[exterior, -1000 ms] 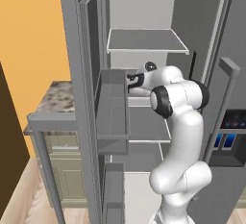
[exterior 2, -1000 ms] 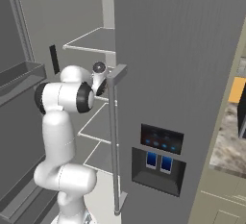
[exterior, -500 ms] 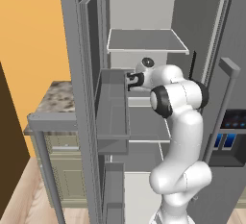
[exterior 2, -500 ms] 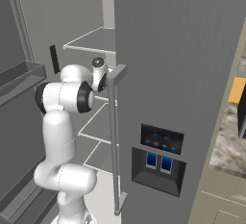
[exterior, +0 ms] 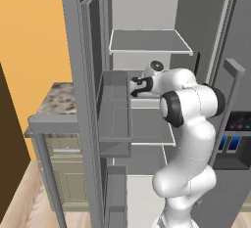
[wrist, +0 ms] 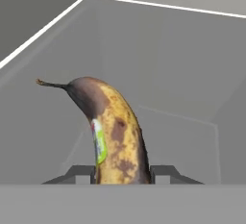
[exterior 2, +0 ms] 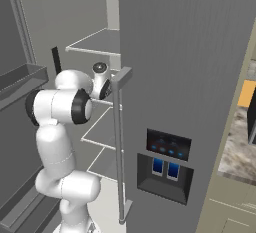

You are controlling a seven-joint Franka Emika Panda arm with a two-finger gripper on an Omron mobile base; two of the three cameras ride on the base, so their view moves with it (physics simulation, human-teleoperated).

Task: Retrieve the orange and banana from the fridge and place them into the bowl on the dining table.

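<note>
In the hand view, a yellow banana [wrist: 113, 131] with brown spots and a dark stem stands upright between my two fingertips [wrist: 163, 172]. My gripper [wrist: 122, 172] is shut on its lower part. Behind the banana are the grey inner walls of the fridge [exterior: 78, 75]. From the left base view, my gripper [exterior: 135, 87] reaches into the open fridge at mid height, just past the door bin [exterior: 115, 109]. The right base view has the hand [exterior 2: 100, 79] beside the closed fridge door [exterior 2: 190, 52]. The orange, the bowl and the dining table are out of view.
Grey shelves [exterior: 147, 41] sit above and below the hand. The open door with its bins stands close on the left. A long bar handle [exterior 2: 117, 147] is just right of the arm. Stone-topped counters [exterior: 56, 100] flank the fridge [exterior 2: 240, 152].
The jaws stood wide a second ago and have closed on the banana. The arm has drawn back a little.
</note>
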